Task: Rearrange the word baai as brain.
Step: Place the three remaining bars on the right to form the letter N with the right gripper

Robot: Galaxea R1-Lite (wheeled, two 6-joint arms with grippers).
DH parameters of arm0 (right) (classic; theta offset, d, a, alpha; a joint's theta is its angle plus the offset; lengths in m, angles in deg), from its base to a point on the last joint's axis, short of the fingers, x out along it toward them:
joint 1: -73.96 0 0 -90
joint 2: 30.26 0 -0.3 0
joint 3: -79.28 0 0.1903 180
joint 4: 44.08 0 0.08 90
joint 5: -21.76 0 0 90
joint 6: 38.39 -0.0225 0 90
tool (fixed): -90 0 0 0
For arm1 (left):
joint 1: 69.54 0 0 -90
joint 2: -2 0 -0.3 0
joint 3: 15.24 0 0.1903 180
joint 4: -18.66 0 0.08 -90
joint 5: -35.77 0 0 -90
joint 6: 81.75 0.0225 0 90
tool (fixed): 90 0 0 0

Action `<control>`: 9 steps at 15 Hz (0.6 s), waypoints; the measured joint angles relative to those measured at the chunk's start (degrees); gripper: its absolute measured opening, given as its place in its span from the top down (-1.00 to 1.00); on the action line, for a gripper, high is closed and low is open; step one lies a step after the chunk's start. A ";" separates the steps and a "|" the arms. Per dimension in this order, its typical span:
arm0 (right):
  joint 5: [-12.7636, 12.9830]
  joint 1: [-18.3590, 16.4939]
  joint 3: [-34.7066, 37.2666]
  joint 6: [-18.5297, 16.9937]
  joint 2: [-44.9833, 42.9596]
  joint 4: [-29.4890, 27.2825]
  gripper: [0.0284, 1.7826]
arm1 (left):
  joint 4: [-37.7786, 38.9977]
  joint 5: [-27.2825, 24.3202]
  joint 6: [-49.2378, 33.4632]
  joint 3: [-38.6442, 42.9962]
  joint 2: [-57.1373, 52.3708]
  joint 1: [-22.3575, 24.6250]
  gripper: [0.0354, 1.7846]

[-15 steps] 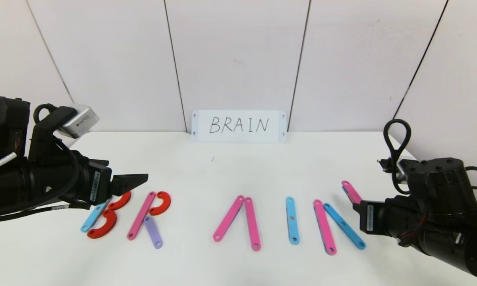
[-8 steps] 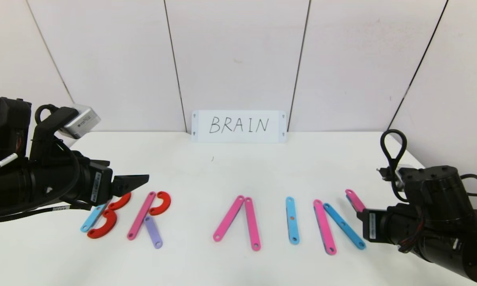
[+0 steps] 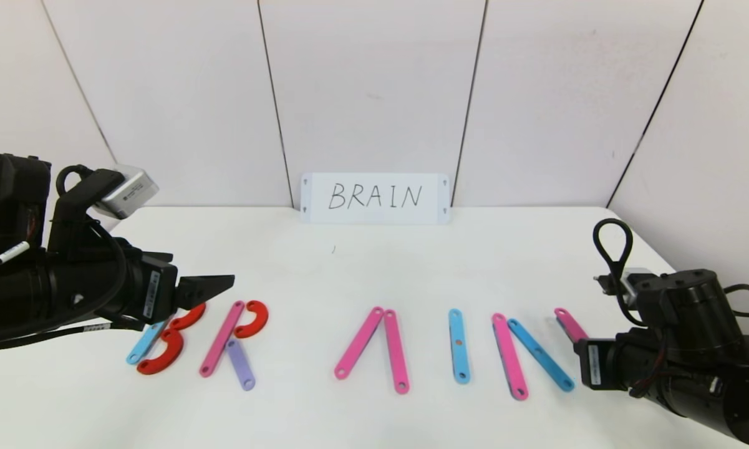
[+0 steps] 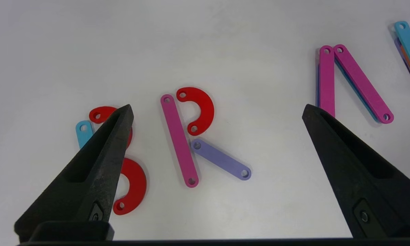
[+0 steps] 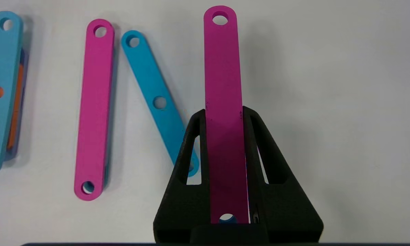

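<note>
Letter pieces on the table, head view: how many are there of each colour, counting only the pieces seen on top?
pink strips: 5
light-blue strips: 3
purple strip: 1
red arcs: 3
Total: 12

Matt plastic strips (image 5: pixel 223 68) and red arcs (image 4: pixel 198 107) lie on a smooth white table (image 3: pixel 374 268); black jaws look grainy.

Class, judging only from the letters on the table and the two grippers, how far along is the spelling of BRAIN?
Done: B, R, A and I lie formed. In hand: the right gripper is shut on a pink strip, the N's missing last stroke. Left: laying it beside the blue diagonal. The left gripper hangs open over B and R.
</note>
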 joint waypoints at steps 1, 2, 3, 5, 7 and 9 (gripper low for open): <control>-0.30 -0.63 0.20 0.48 0.16 0.61 0.67 | 0.00 0.00 0.00 0.00 0.06 -0.06 -0.94; -0.44 -1.11 0.22 0.89 0.38 0.78 0.67 | 0.00 0.00 -0.02 0.02 0.11 -0.09 -0.94; -0.55 -1.30 0.20 0.95 0.68 0.85 0.67 | -0.01 0.02 -0.02 0.02 0.15 -0.09 -0.94; -1.19 -1.41 -0.02 1.00 1.73 1.82 0.67 | 0.00 0.02 -0.02 0.05 0.15 -0.09 -0.94; -2.15 -1.44 -0.11 1.08 3.39 4.36 0.67 | -0.01 0.02 0.00 0.05 0.22 -0.09 -0.94; -2.27 -1.46 -0.11 1.52 5.60 7.72 0.67 | -0.01 0.00 0.00 0.07 0.30 -0.09 -0.94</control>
